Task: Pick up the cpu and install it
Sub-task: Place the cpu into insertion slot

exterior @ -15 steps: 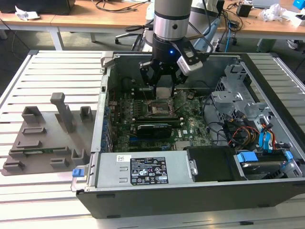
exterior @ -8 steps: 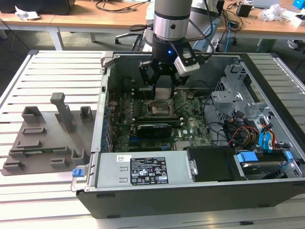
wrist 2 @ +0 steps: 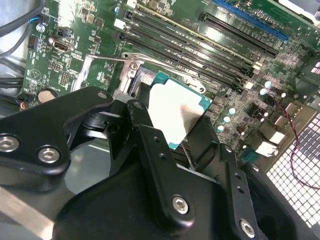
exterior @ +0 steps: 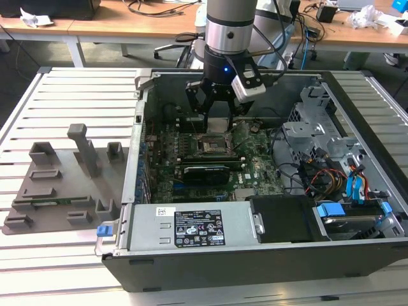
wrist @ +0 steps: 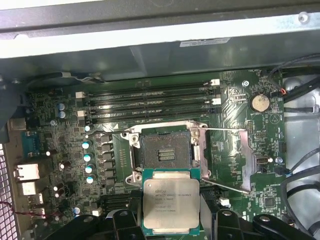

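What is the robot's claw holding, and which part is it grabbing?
The gripper holds the cpu. Its fingers pinch two opposite side edges of the chip, near the open socket.

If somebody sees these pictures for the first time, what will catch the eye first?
First, the silvery cpu, gripped by the black tool over the green motherboard. Next, the open, empty socket close to it in the first wrist view. Then the large open case lying on the slatted table, with a grey fixture at the exterior view's left.
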Motion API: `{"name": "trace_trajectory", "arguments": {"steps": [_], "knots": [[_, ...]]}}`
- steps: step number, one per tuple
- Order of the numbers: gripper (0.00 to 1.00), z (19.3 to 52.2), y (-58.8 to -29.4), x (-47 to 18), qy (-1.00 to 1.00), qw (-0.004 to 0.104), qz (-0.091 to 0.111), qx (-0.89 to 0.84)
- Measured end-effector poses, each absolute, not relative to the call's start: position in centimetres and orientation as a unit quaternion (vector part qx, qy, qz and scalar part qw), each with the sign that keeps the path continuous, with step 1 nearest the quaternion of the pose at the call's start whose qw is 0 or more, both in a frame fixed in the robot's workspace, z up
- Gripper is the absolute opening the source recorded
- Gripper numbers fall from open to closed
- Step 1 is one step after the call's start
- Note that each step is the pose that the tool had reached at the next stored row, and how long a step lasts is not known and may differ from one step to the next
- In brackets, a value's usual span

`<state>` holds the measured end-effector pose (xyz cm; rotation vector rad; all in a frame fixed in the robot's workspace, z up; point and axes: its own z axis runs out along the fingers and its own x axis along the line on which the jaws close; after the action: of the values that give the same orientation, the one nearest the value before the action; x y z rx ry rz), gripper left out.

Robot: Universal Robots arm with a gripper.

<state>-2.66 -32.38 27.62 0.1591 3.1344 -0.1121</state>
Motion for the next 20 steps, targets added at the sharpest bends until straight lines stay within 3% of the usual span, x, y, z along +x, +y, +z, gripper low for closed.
{"name": "trace_trajectory", "arguments": {"steps": [20], "knots": [[0.55,27.59,-32.39,-2.66,0.994,-0.001,-0.041,0.097]]}}
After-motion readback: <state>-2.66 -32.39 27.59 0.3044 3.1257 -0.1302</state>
